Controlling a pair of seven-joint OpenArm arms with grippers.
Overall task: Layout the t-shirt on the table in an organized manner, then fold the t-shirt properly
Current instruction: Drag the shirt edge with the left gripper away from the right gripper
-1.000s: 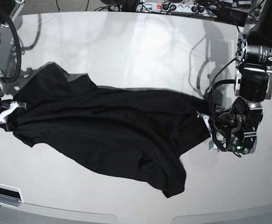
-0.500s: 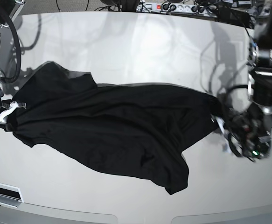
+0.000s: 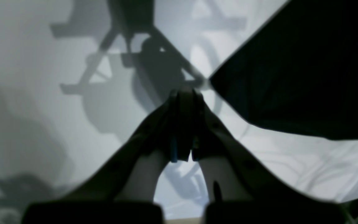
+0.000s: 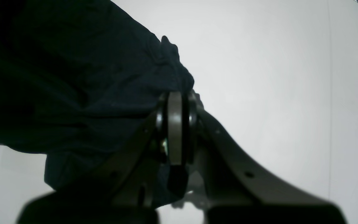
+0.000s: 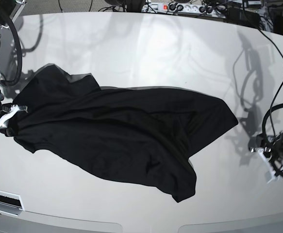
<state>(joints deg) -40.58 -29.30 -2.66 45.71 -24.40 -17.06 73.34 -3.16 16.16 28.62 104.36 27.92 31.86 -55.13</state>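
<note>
Black t-shirt [image 5: 117, 138] rumpled across the white surface [image 5: 146, 53], right tool [image 4: 176, 102] clenched on its left edge, left tool [image 3: 183, 93] clenched empty, apart at the right.

Dark tapered pincer [image 3: 183, 93] fingers, black looping cables, white brackets

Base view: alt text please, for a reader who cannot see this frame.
A black t-shirt lies rumpled and partly spread across a glossy white table. At the view's left edge the right gripper pinches the shirt's edge with its jaws shut; at the view's right edge the left gripper sits apart from the shirt, holding nothing.
</note>
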